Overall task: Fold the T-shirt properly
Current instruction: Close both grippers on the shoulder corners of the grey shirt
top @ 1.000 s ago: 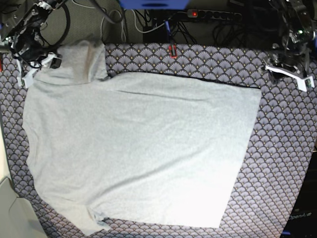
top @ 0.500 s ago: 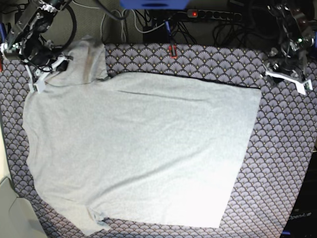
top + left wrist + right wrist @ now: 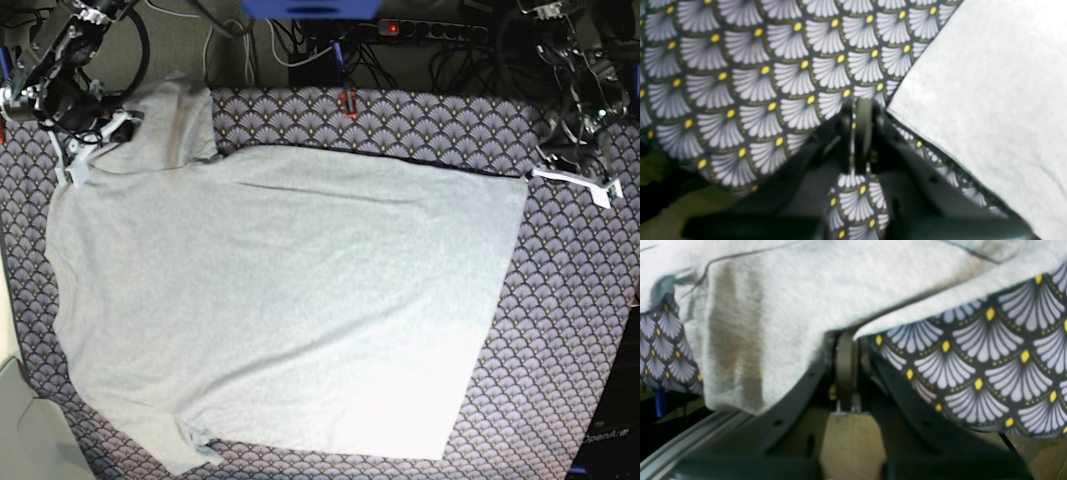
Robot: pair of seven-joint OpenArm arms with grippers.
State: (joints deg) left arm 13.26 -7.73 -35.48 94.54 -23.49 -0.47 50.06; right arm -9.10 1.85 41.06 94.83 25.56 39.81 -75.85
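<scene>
The light grey T-shirt (image 3: 290, 300) lies spread flat on the dark scallop-patterned tablecloth (image 3: 580, 330), plain side up; no lettering shows. My right gripper (image 3: 92, 148) is at the shirt's far left shoulder, beside the sleeve (image 3: 180, 115). In the right wrist view it (image 3: 845, 340) is shut on the shirt's edge (image 3: 806, 290), which hangs lifted off the cloth. My left gripper (image 3: 540, 175) is at the shirt's far right corner. In the left wrist view it (image 3: 862, 110) is shut right beside that corner (image 3: 990, 100); no cloth shows between its fingers.
A power strip (image 3: 430, 30) and cables lie behind the table. A small red object (image 3: 349, 102) sits at the far table edge. The table's near left corner borders a pale grey surface (image 3: 20, 430).
My left gripper has come down and inward to the shirt's far right corner. My right gripper has shifted slightly right and toward the near side at the shoulder, and the sleeve has risen a little.
</scene>
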